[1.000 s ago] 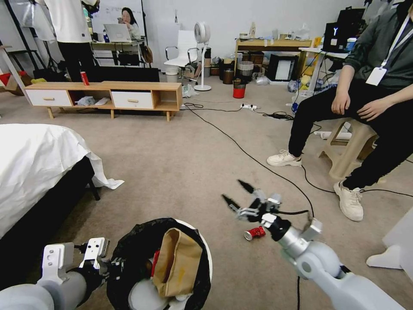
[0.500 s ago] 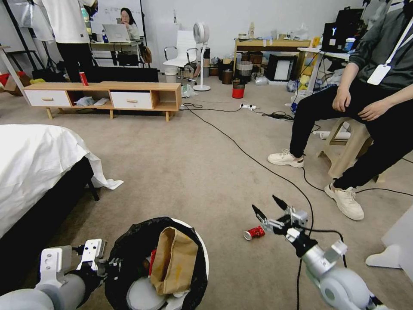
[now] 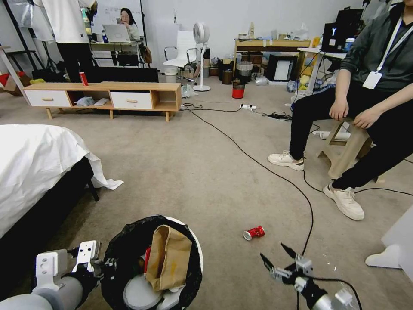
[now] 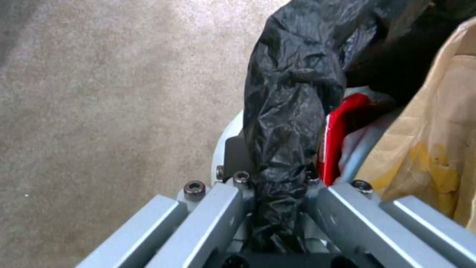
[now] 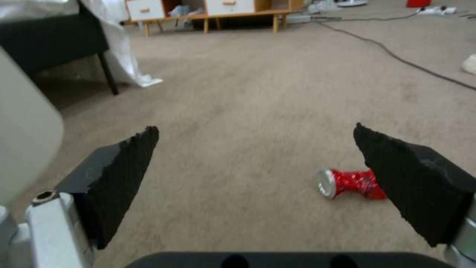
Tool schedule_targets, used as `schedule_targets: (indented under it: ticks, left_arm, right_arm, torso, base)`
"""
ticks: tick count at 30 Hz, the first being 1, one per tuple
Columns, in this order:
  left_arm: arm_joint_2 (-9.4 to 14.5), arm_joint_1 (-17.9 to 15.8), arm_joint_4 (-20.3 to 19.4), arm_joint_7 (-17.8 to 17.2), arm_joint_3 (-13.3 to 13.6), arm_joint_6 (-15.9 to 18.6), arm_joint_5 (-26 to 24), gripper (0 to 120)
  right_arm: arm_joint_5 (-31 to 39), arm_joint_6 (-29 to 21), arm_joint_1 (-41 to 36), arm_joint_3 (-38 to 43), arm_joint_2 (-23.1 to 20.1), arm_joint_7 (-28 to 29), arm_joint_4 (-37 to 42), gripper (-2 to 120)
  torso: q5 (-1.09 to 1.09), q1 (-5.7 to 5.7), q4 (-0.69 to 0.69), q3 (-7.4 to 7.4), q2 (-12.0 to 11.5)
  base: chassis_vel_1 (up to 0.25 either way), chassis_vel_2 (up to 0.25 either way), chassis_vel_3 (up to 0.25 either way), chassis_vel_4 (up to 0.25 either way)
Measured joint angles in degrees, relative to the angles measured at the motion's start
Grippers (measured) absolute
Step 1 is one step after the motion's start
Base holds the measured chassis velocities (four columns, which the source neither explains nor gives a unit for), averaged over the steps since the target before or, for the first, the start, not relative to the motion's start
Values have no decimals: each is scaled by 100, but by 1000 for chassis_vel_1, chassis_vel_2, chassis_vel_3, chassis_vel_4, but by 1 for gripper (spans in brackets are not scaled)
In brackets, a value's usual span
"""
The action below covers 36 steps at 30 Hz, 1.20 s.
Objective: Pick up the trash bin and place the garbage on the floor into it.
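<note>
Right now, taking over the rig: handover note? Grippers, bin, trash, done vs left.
Left gripper: shut on the trash bin rim, clamping the black liner, low on the robot's left.
Right gripper: open, empty, above the floor, apart from the crushed red can.
Done: brown paper bag and a red packet are in the bin.
Left: the crushed can lies on the carpet beside the black cable; pick it and drop it in.

Red crushed can [image 3: 254, 233]; black bin liner [image 3: 129, 241]; brown paper bag [image 3: 169, 257]; beige carpet [image 3: 193, 172].
</note>
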Motion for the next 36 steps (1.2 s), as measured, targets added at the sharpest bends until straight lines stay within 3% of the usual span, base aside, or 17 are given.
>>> schedule_targets:
  ticks: [5, 13, 36]
  left_arm:
    - [-38, 11, -11, 6, 13, 0, 13, 1]
    - [-47, 20, -15, 8, 43, 0, 48, 1]
    - [21, -29, 0, 25, 20, -1, 21, 1]
  right_arm:
    - [-397, 95, -75, -76, 331, -228, -253, 100]
    - [-440, 145, 30, -120, 481, -468, -459, 100]
    - [-395, 142, 107, -226, 447, -502, -546, 100]
  torso:
    - [0, 0, 2, 0, -2]
    - [0, 0, 2, 1, -1]
    - [0, 0, 1, 1, -2]
  base:
    - [0, 0, 0, 0]
    - [0, 0, 0, 0]
    - [-7, 8, 6, -5]
